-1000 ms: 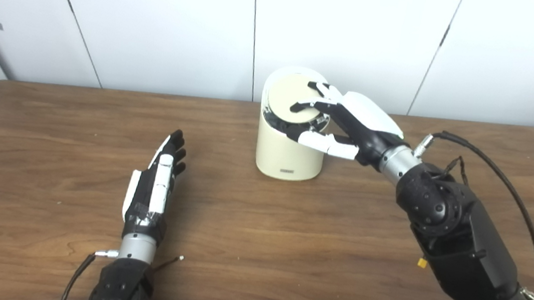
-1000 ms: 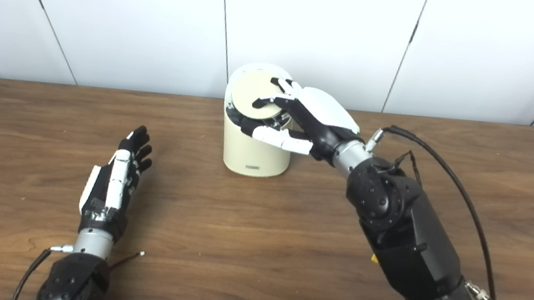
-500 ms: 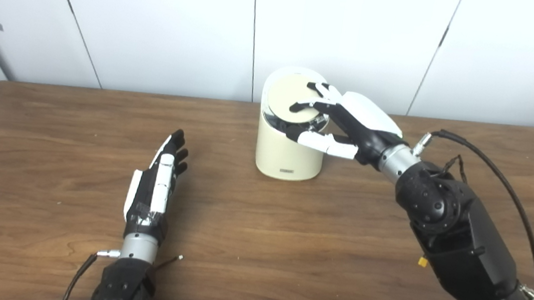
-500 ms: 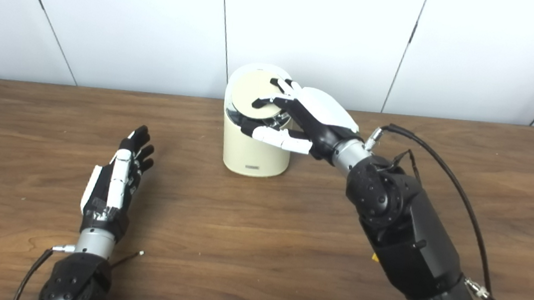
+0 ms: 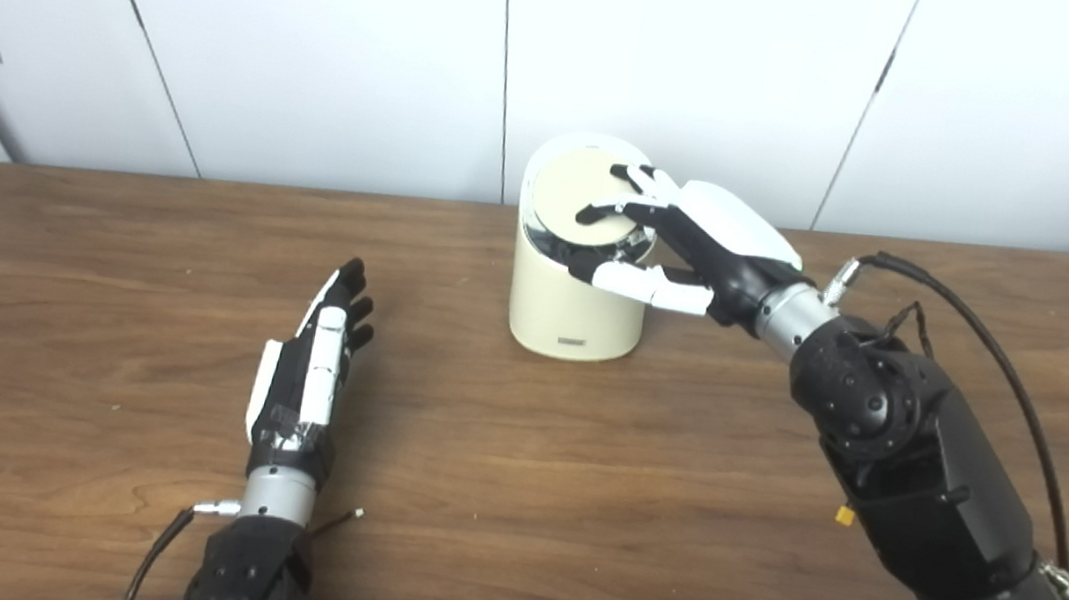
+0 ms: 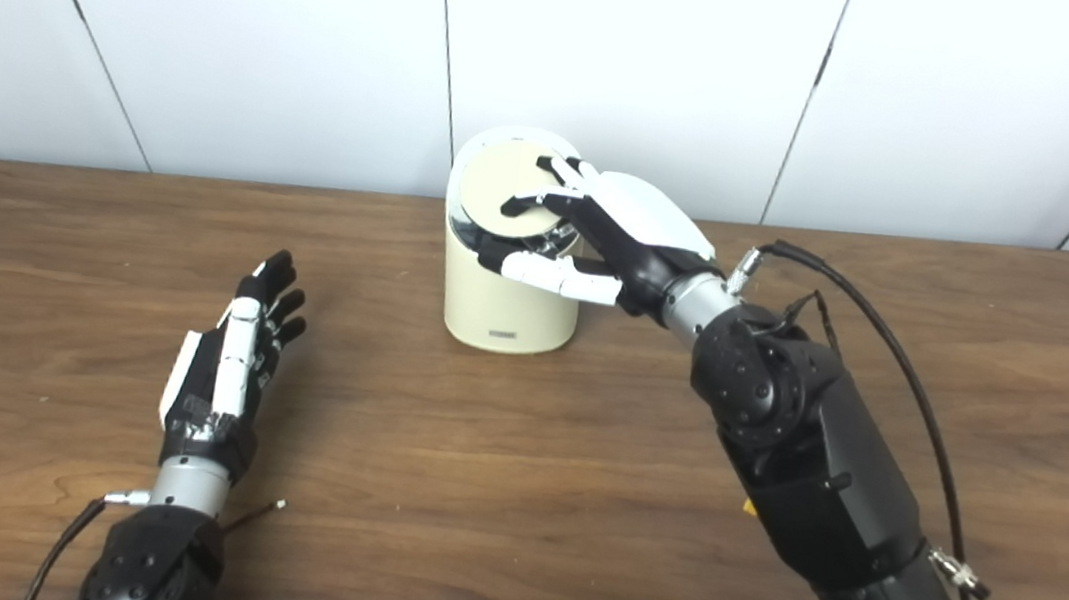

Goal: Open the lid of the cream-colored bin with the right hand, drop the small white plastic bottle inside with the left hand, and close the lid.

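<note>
The cream-colored bin (image 5: pixel 574 310) stands upright at the back middle of the wooden table (image 5: pixel 571 506). Its round lid (image 5: pixel 572 192) is tilted, with a dark gap under its front edge. My right hand (image 5: pixel 692 243) is at the bin's top from the right: its fingers lie on the lid and its thumb reaches under the front edge, pinching the lid. My left hand (image 5: pixel 310 370) is held above the table to the front left of the bin, fingers straight and apart, holding nothing. No small white bottle shows in either view.
A black cable (image 5: pixel 1003 343) loops off my right forearm over the table's right side. White wall panels (image 5: pixel 322 44) stand close behind the table's back edge.
The whole picture has shifted a little to the left. The hands, the lid and the bin stand as before.
</note>
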